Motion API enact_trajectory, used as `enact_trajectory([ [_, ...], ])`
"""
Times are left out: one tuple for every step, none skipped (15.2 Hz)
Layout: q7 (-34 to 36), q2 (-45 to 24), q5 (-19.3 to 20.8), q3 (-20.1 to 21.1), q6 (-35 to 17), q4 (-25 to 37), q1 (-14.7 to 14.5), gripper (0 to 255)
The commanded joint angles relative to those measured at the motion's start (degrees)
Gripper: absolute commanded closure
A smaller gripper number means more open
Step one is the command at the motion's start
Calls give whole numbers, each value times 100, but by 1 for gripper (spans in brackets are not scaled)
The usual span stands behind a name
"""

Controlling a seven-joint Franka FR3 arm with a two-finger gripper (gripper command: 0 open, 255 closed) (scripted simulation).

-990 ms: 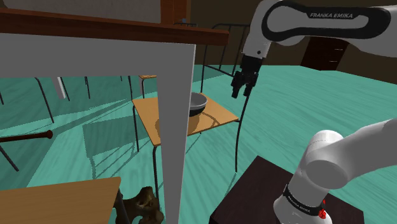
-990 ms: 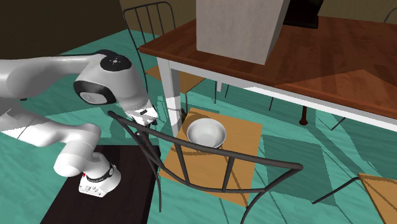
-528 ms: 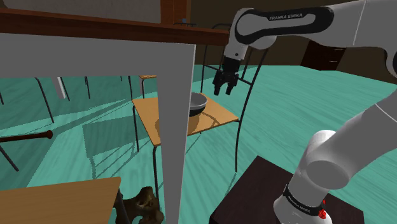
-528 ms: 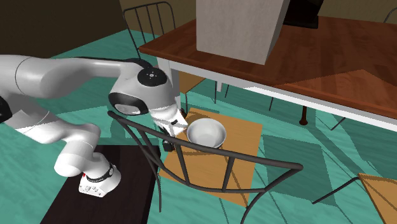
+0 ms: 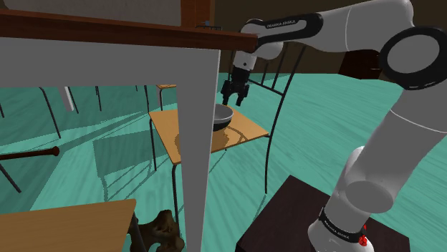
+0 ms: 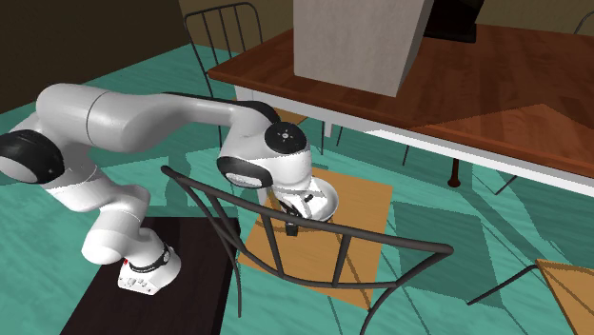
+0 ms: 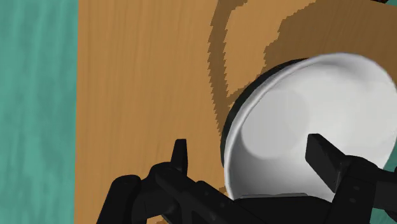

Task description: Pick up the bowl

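A round bowl [image 5: 223,115], grey outside and white inside [image 7: 305,121], rests on the wooden seat [image 5: 243,133] of a chair. In the shoulder view a white table leg hides part of it. My black gripper [image 5: 233,94] hangs just above the bowl's rim, pointing down. The wrist view has the gripper [image 7: 251,156] open and straddling the rim: one finger [image 7: 181,156] over the seat outside the bowl, the other [image 7: 324,156] over the bowl's inside. Neither finger touches it. In the second exterior view the gripper [image 6: 301,209] covers part of the bowl [image 6: 331,198].
A dark wooden table [image 6: 476,90] on white legs [image 5: 200,143] stands right beside the chair, with a large grey box [image 6: 357,43] on top. The chair's dark metal back [image 6: 381,238] curves up beside the seat [image 6: 366,205]. My dark stand [image 5: 286,215] is close by.
The arm has swung toward the shoulder view's left and lowered, bringing the gripper from beside the chair to just over the bowl's rim. The bowl has not moved.
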State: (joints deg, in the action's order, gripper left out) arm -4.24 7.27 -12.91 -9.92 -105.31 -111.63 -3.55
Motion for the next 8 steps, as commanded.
enact_trajectory([
  [-113,-556,-178,-52,13,528,0,0],
  [-118,-578,-186,-50,14,549,5,0],
  [-136,-583,-192,-47,-59,479,5,0],
  [-154,-589,-199,-45,-132,410,5,0],
  [-172,-597,-206,-44,-204,343,4,0],
  [-191,-606,-214,-43,-277,277,3,0],
  [-210,-616,-223,-42,-349,212,2,0],
  [-229,-627,-232,-41,-421,149,0,0],
])
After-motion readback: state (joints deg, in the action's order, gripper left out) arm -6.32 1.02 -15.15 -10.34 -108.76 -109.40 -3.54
